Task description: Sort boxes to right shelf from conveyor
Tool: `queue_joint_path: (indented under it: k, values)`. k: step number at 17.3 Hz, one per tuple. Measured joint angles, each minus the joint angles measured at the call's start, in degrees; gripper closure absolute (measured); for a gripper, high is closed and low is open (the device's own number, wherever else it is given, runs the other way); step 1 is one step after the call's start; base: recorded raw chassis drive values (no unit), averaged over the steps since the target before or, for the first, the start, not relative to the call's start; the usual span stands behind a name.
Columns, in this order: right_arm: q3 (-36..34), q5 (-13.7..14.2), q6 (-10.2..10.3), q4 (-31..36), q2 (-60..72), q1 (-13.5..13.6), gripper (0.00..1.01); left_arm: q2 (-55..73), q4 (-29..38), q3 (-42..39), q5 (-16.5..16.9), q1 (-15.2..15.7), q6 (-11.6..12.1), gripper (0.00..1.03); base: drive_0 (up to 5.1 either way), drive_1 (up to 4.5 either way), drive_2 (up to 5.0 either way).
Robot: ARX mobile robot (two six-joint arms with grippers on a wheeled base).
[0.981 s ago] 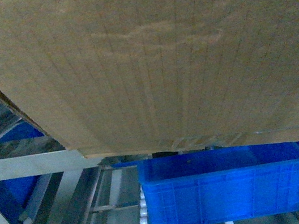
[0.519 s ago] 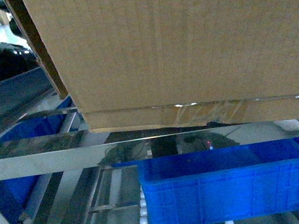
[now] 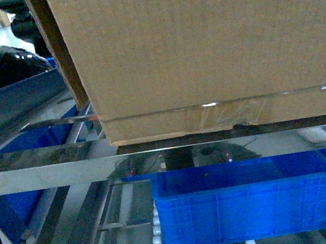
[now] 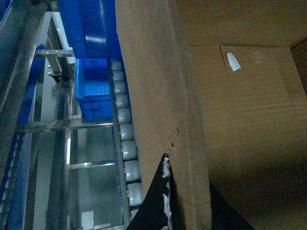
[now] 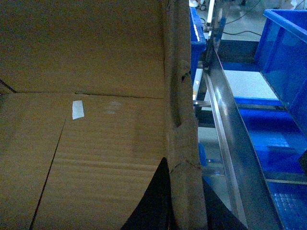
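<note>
A large brown cardboard box (image 3: pixel 212 38) fills the upper head view, level, with clear tape (image 3: pixel 224 110) along its bottom seam. That bottom edge is just above the front rail of the right shelf (image 3: pixel 47 176); whether they touch I cannot tell. In the left wrist view my left gripper (image 4: pixel 189 211) is shut on the box's side wall (image 4: pixel 148 96), one finger outside and one inside, next to a lane of white rollers (image 4: pixel 127 143). My right gripper (image 5: pixel 186 206) pinches the opposite wall (image 5: pixel 180 96) the same way. A white sticker (image 5: pixel 77 109) lies on the inner floor. The conveyor is out of view.
A blue plastic crate (image 3: pixel 246 205) sits on the shelf's lower level under the box. More blue crates (image 5: pixel 283 52) stand on the right, beyond a steel rail (image 5: pixel 230 143). A dark sloping panel (image 3: pixel 11 110) and a black object (image 3: pixel 9 63) are at the left.
The box has swung from a tilt to level and shifted right. Its bottom edge rose to just above the shelf's front rail, uncovering the left side of the scene.
</note>
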Motion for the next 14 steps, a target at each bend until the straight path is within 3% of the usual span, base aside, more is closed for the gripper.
queue_joint_path:
  k: [14]
  values:
    - [-0.2, 0.9, -1.7, 2.6, 3.1, 1.5, 0.97, 0.7, 3.4, -2.6, 0.0, 0.6, -0.4, 1.00, 0.0, 0.00, 0.0]
